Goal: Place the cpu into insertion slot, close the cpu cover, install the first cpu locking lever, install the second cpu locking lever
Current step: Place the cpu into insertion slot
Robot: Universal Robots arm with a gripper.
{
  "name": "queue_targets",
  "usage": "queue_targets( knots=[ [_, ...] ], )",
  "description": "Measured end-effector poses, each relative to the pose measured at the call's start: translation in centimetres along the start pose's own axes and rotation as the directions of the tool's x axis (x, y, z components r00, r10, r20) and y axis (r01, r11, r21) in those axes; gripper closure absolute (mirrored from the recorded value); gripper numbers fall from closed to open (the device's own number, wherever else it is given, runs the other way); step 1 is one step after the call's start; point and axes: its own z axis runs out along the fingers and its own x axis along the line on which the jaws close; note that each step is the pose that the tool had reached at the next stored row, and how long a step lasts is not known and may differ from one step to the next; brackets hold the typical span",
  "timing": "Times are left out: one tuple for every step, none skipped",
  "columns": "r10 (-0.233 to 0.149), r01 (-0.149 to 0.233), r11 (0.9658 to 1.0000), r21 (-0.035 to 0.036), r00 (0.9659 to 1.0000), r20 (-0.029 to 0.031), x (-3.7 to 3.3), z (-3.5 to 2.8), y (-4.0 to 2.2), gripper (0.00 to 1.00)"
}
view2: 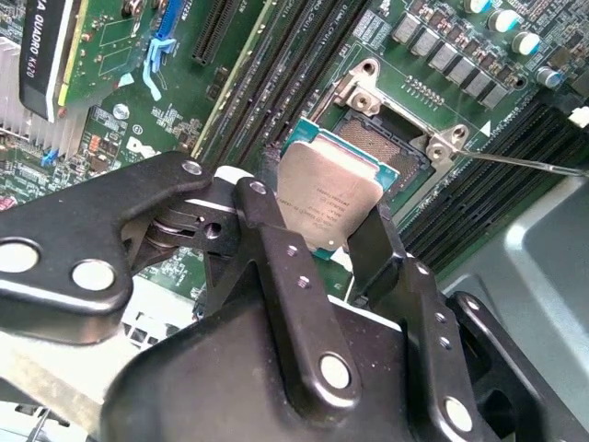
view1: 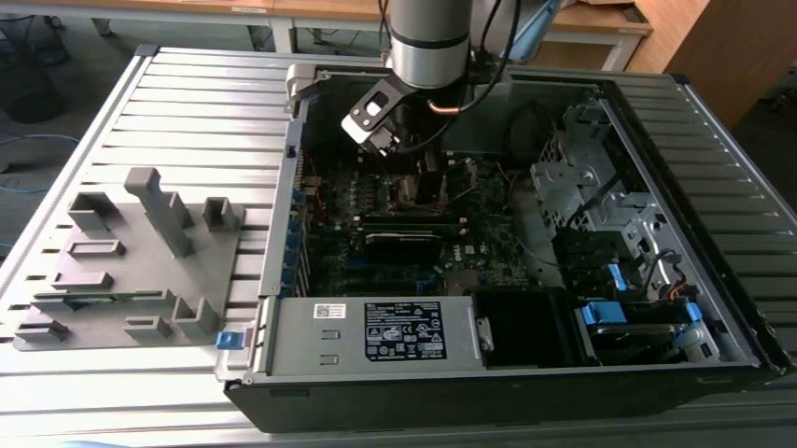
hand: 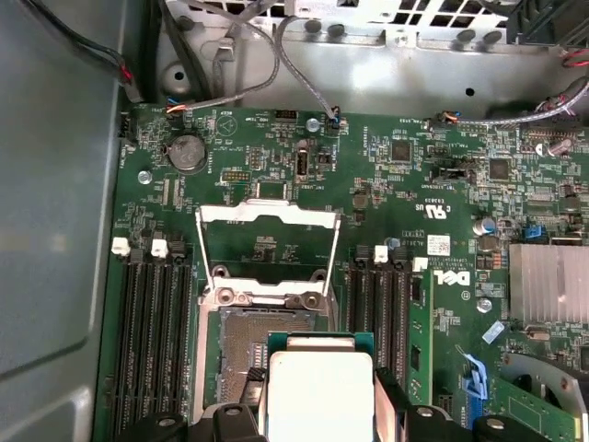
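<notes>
The exterior view looks steeply down from a distance on the whole open computer case (view1: 498,399) lying on the slatted counter (view1: 200,103), with the arm (view1: 427,42) entering at the far side. Both wrist views sit close over the motherboard (hand: 276,147) (view2: 442,55). The first wrist view faces it almost squarely, while the second wrist view slants across the jaws. Both share the cpu (hand: 319,396) (view2: 329,198) and the insertion slot (hand: 241,333) (view2: 377,145).
</notes>
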Motion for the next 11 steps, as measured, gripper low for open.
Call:
queue_targets(
  knots=[
    [0.0, 0.0, 1.0, -0.0001, 1.0, -0.0021, 0.0, 0.01, 0.0, 0.46],
    [0.001, -0.001, 1.0, -0.0005, 1.0, -0.0096, 0.0, 0.02, 0.0, 0.46],
    [0.002, -0.002, 1.0, -0.0006, 0.9998, -0.0178, 0.0, 0.01, 0.0, 0.46],
    [0.003, -0.003, 1.0, -0.0006, 0.9997, -0.0237, 0.0, 0.0, 0.0, 0.46],
    [0.004, -0.004, 1.0, -0.0006, 0.9996, -0.0269, 0.0, 0.0, 0.0, 0.46],
    [0.005, -0.005, 1.0, -0.0008, 0.9996, -0.0282, 0.01, 0.04, -0.01, 0.46],
    [0.008, -0.008, 1.0, -0.0008, 0.9996, -0.0284, 0.02, 0.12, -0.01, 0.46],
    [0.013, -0.013, 0.9999, -0.0004, 0.9995, -0.0277, 0.01, 0.22, -0.02, 0.46],
    [0.019, -0.019, 0.9998, -0.0001, 0.9995, -0.0271, 0.02, 0.35, -0.03, 0.46],
    [0.025, -0.025, 0.9997, 0.0, 0.9993, -0.0266, 0.02, 0.48, -0.04, 0.46],
    [0.03, -0.03, 0.9995, 0.0002, 0.9992, -0.0262, 0.03, 0.59, -0.05, 0.46]
  ],
)
